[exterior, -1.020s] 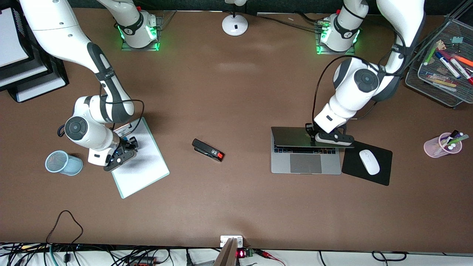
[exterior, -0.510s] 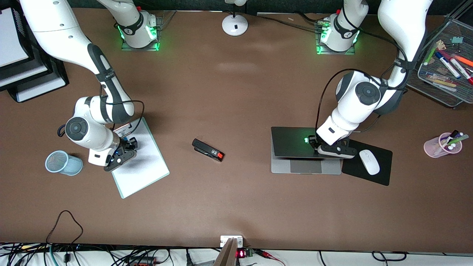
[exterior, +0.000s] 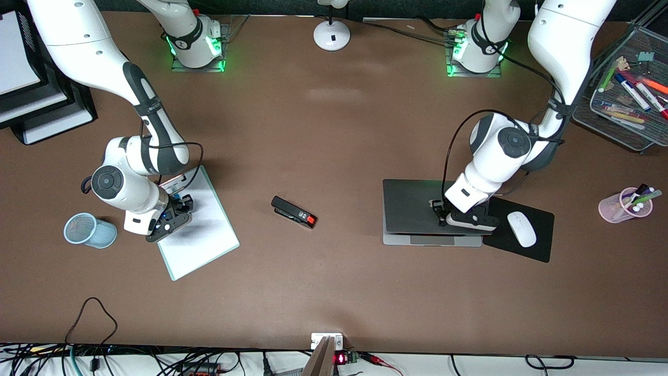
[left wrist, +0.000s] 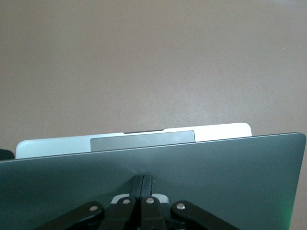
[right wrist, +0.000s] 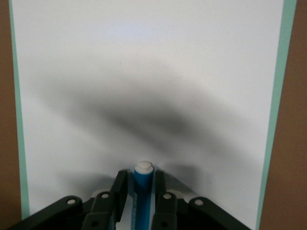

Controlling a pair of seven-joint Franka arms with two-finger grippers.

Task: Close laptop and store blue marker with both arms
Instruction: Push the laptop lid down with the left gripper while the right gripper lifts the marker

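The slim silver-grey laptop (exterior: 417, 214) lies toward the left arm's end of the brown desk (exterior: 334, 292), its dark lid tilted almost down, so that only a thin strip of the grey base with the trackpad shows along the edge nearest the front camera. The left gripper (exterior: 443, 216) presses on that lid near its camera-side edge with its fingers (left wrist: 143, 189) closed tight together, nothing between them. Just beside the laptop, a black mouse pad (exterior: 522, 250) carries a white mouse (exterior: 521, 228). Toward the right arm's end, a white board with a mint-green rim (exterior: 201, 235) lies flat, and the right gripper (exterior: 175, 211) is low over it, near the corner farthest from the front camera, its fingers (right wrist: 120, 187) narrowed on both sides of the slim bright-blue marker (right wrist: 142, 191), whose white end points out past the fingertips. A light-blue mesh cup (exterior: 88, 230) lies just beside that arm. A black stapler (exterior: 293, 211) lies alone in the open middle, with bare desk all around it and along the whole camera-side edge.
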